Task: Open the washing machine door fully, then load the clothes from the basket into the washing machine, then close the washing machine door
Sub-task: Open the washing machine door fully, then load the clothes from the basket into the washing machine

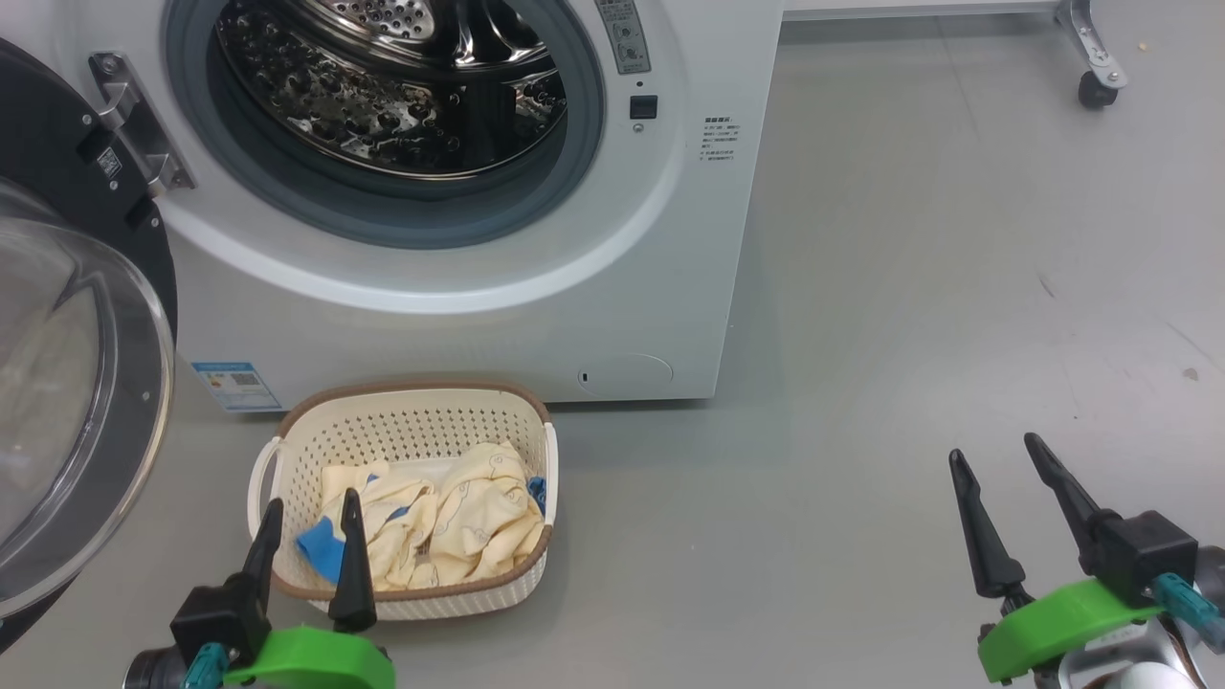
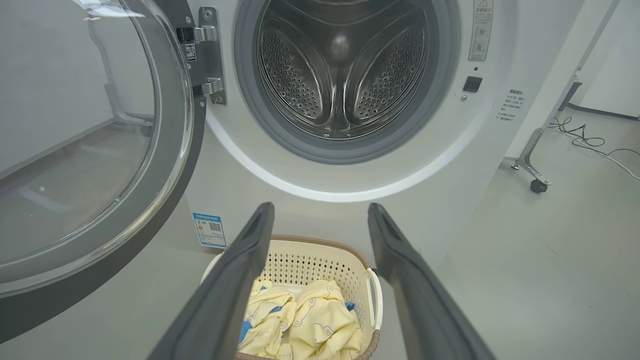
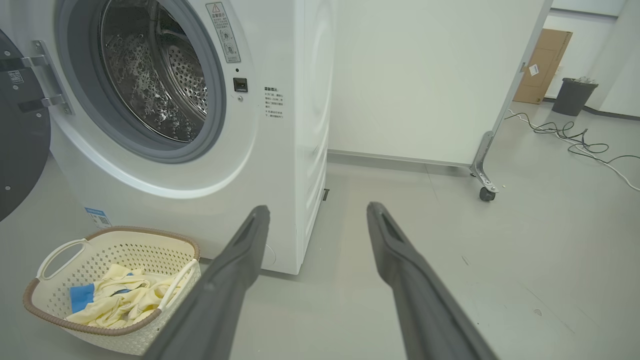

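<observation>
- Washing machine (image 1: 459,325) — white front-loader standing on the floor (image 1: 861,402); a grey gasket rings its uncovered mouth.
- Drum (image 1: 383,105) — perforated steel, bare metal showing all round inside.
- Washing machine door (image 1: 57,172) — swung wide on its hinge at the machine's left; black rim, clear bulging bowl.
- Basket (image 1: 412,390) — cream, perforated, with a brown rim and white side handles; on the floor just in front of the machine, below its mouth.
- Clothes (image 1: 459,526) — pale yellow with blue patches, heaped in the basket's bottom, below its rim.
- My left hand (image 1: 314,498) — fingers spread, holding nothing, poised above the basket's near edge.
- My right hand (image 1: 993,447) — fingers spread, holding nothing, over bare floor well to the basket's right.
</observation>
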Tool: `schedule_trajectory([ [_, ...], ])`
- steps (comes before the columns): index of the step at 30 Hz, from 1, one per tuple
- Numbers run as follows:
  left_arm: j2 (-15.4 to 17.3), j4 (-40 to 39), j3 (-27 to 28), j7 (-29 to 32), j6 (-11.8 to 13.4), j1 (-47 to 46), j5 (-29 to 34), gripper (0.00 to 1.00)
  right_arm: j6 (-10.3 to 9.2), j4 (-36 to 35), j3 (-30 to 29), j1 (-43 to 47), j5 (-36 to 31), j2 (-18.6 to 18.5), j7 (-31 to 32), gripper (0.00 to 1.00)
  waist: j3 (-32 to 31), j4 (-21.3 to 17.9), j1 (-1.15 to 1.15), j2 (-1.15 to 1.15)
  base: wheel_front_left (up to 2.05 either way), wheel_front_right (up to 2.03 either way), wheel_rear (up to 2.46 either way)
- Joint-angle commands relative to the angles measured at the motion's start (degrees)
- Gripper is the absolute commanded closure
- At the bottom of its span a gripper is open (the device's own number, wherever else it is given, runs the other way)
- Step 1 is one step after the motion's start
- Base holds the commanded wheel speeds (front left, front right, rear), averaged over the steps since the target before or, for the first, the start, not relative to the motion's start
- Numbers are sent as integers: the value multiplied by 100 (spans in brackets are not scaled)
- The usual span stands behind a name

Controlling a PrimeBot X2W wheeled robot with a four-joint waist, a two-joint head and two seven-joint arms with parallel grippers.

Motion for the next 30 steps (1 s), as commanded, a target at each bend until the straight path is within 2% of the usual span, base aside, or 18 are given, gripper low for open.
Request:
schedule_trajectory([
  [1,19,-156,250,-38,-22,-259,70,0,59,-226,131,-131,8,-81,13,0,-1,9,0,0,0,0,0],
  [16,-38,-75,317,-38,-81,-312,205,0,59,-325,161,-52,95,-81,105,0,7,11,0,0,13,-13,0],
  [30,-72,-214,336,-38,-189,-396,320,0,59,-315,159,-78,150,-81,112,0,79,61,0,0,137,-136,-1],
])
